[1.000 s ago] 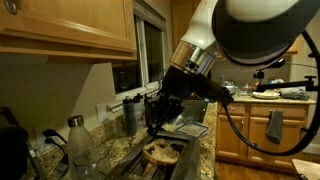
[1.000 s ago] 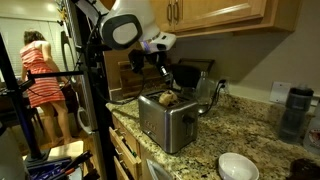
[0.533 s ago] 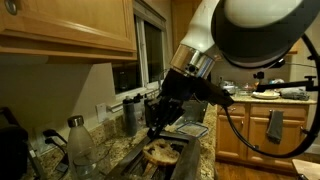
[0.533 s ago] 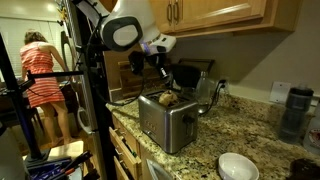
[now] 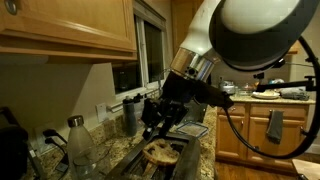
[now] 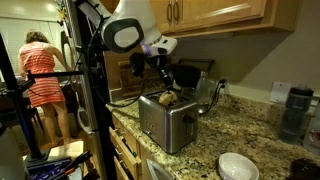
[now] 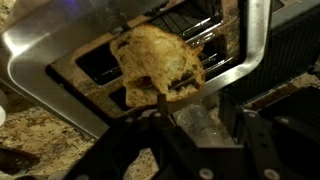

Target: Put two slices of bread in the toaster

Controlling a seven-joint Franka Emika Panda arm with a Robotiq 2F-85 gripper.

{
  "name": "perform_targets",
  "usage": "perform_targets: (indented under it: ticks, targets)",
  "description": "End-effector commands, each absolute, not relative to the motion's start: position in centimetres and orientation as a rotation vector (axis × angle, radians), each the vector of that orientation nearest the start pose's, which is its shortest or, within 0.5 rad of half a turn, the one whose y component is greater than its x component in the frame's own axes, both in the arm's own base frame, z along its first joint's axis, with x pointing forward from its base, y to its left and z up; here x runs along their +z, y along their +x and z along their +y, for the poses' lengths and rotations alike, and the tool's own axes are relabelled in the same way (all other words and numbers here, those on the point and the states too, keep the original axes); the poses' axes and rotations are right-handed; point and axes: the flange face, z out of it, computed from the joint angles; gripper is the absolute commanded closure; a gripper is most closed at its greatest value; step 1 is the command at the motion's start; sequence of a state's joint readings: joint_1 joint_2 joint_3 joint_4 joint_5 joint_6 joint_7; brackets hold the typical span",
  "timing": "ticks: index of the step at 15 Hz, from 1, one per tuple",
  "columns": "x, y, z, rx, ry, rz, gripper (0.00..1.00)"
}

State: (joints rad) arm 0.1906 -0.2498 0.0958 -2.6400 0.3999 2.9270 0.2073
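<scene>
One toaster [image 6: 165, 125], one slice of bread [image 7: 155, 62], one white bowl [image 6: 238, 166], one glass bottle [image 5: 80, 145], one person [image 6: 41, 72].

Below your matt black gripper [image 7: 200, 128] you see the toaster [image 7: 40, 58] in glossy brushed steel, a rough, mottled, matt slice of bread [image 7: 155, 65] on it, and a polished speckled stone countertop [image 7: 35, 135] alongside.

This is a home kitchen: honey-coloured wooden wall cabinets [image 6: 215, 14] hang over a speckled brown granite countertop [image 6: 245, 135] carrying a shiny brushed-steel toaster [image 6: 168, 120] and a round white bowl [image 6: 238, 166]. A white-framed window [image 5: 152, 50] sits beside the cabinets.
</scene>
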Motion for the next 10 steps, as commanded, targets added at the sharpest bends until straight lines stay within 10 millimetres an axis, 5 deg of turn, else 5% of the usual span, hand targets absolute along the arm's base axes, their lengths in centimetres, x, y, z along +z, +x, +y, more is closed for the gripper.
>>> perform_targets:
  ticks: [1, 4, 10]
  targets:
    - [37.9, 44.1, 10.0, -0.687, -2.744, 0.43, 0.12]
    - [37.4, 44.3, 9.8, -0.68, -2.748, 0.442, 0.0]
    - [36.7, 44.8, 9.7, -0.716, -2.748, 0.458, 0.0]
